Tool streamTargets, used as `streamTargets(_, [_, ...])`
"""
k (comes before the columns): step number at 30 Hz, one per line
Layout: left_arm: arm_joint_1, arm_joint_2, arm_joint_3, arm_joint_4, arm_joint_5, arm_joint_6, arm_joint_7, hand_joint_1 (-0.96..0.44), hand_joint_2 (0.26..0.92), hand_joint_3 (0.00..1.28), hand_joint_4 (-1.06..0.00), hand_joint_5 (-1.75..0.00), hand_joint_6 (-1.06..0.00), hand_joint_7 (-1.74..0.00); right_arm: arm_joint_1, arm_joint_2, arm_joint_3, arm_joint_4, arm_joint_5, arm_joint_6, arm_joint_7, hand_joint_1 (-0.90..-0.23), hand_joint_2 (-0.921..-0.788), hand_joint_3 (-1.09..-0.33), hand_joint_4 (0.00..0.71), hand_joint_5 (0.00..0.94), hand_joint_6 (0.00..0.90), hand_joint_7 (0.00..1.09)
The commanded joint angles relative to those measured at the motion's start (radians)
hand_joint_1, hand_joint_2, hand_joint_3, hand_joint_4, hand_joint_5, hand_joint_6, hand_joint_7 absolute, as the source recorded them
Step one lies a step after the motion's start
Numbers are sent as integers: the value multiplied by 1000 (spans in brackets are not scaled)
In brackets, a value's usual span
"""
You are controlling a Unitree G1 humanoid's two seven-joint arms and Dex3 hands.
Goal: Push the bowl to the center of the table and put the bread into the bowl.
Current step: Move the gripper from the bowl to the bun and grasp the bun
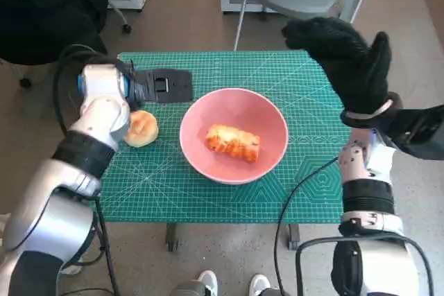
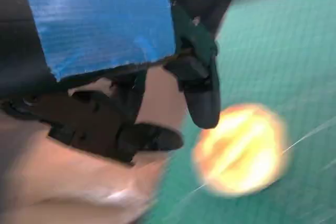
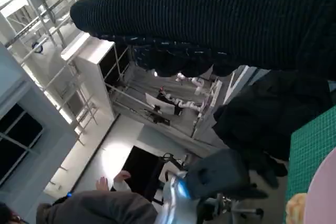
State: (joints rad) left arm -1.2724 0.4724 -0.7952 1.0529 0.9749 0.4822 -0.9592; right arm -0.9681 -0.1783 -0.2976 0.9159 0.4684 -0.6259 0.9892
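A pink round bowl point(image 1: 234, 134) sits upright near the middle of the green table. Inside it lies a golden-brown, oblong piece of bread point(image 1: 232, 143), glazed and lumpy, angled slightly across the bowl's floor. A second, round pale bun point(image 1: 142, 128) rests on the table just left of the bowl.

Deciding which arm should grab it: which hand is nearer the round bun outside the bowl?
Left. The left hand hovers just beside the round bun; the right hand is raised beyond the bowl.
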Motion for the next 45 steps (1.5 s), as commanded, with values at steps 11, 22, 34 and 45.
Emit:
streamTargets(11, [-83,128,33,-465,161,45,-318,-187,918,668,-446,-523,-377,-321,-2,9,-4,25,2,6,15,-762,-921,-831,337,4,325,3])
streamTargets(22, [439,165,587,-1215,-20,116,-104,-99,709,75,-208,-407,-221,-170,1,11,-7,22,9,12,19,-760,-921,-832,337,3,324,2])
streamTargets(34, [601,151,648,-1289,-10,121,-100,-327,631,29,-1,-4,-83,-4,-2,17,-9,33,7,9,16,-750,-921,-829,336,1,324,1])
streamTargets(45, [682,148,668,-1306,-51,109,-21,-321,638,22,1,1,-72,0,-14,22,-10,57,0,-2,17,-727,-921,-832,337,1,325,2])
